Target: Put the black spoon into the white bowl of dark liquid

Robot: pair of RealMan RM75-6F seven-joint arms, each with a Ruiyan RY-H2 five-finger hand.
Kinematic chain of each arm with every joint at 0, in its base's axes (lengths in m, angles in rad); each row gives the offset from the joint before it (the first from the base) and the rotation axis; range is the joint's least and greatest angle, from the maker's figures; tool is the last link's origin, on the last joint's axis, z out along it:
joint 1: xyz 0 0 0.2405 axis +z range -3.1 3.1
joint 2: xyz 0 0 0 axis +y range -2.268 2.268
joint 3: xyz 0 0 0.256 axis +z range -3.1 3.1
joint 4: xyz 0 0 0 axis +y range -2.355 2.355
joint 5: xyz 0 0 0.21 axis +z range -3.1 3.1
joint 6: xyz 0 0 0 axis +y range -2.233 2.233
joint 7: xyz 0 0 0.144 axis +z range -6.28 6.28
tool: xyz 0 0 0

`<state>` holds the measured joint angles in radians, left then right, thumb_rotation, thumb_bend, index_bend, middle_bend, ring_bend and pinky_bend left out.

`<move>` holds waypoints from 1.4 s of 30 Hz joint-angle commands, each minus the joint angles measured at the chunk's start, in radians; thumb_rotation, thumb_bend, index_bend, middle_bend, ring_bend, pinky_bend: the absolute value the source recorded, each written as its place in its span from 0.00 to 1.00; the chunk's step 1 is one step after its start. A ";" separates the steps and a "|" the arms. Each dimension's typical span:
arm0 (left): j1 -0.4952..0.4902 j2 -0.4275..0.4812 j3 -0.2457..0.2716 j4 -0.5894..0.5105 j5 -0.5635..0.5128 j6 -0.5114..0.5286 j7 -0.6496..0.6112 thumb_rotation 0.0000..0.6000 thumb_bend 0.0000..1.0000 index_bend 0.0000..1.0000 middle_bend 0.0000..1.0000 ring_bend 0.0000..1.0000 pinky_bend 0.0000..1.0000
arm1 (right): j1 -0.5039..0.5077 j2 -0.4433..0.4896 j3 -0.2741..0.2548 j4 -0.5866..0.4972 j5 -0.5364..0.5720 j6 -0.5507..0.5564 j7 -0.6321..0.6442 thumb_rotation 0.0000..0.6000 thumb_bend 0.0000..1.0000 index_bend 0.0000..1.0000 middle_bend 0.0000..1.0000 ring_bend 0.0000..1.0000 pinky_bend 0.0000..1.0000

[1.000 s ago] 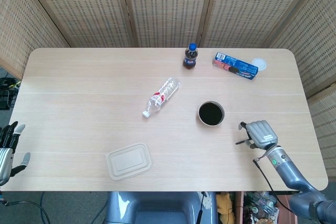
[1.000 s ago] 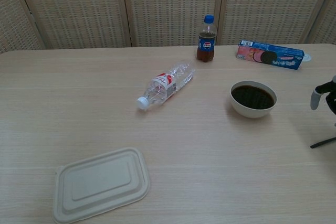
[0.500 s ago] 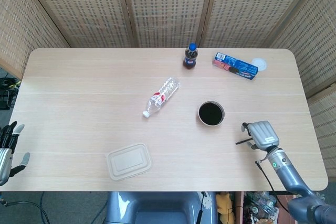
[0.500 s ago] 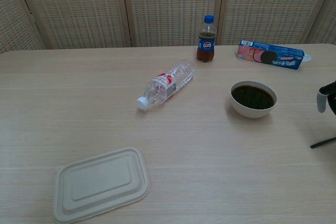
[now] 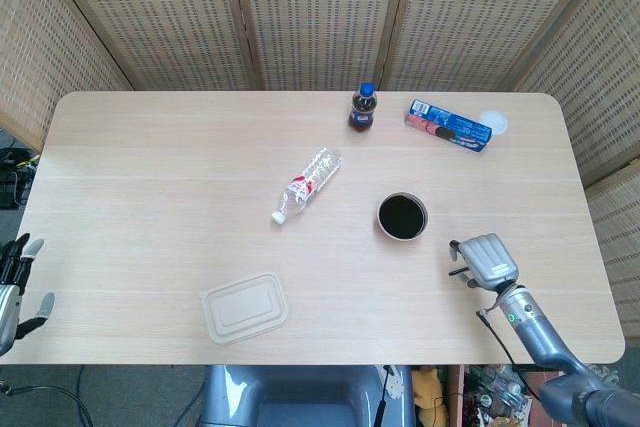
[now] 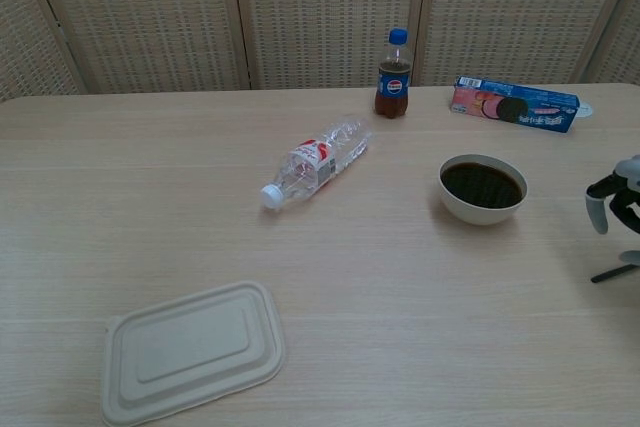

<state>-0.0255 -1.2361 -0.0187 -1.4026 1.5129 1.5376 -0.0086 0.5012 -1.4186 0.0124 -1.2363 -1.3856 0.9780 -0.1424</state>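
Shifted slightly toward the white bowl (image 5: 402,217): right robot hand (image 5: 484,260), fingers curled over the black spoon (image 6: 612,273). Grip probably not yet closed; cannot tell from here.

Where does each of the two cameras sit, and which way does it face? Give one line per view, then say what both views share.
Head view: high above the near edge, looking steeply down on the whole table; shows the right hand with forearm and the left hand at the left edge.
Chest view: low at the near edge, looking across toward the screen; only the right hand shows, at the right edge.
Shared: white bowl, both bottles, cookie box, lidded container, right hand.
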 commanded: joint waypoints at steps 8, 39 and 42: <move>0.006 -0.003 0.003 0.013 0.000 0.003 -0.013 1.00 0.41 0.00 0.00 0.00 0.00 | 0.019 -0.038 -0.006 0.052 -0.012 -0.042 0.009 1.00 0.50 0.56 0.90 0.92 0.99; 0.010 0.000 0.008 0.010 0.005 0.001 -0.011 1.00 0.41 0.00 0.00 0.00 0.00 | 0.030 -0.097 -0.018 0.171 -0.003 -0.115 0.014 1.00 0.55 0.56 0.90 0.92 0.99; 0.010 0.000 0.008 0.008 0.005 0.002 -0.010 1.00 0.41 0.00 0.00 0.00 0.00 | 0.030 -0.100 -0.019 0.179 -0.004 -0.116 0.017 1.00 0.55 0.56 0.90 0.92 0.99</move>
<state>-0.0156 -1.2358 -0.0109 -1.3944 1.5184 1.5393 -0.0188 0.5313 -1.5180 -0.0061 -1.0586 -1.3890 0.8620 -0.1260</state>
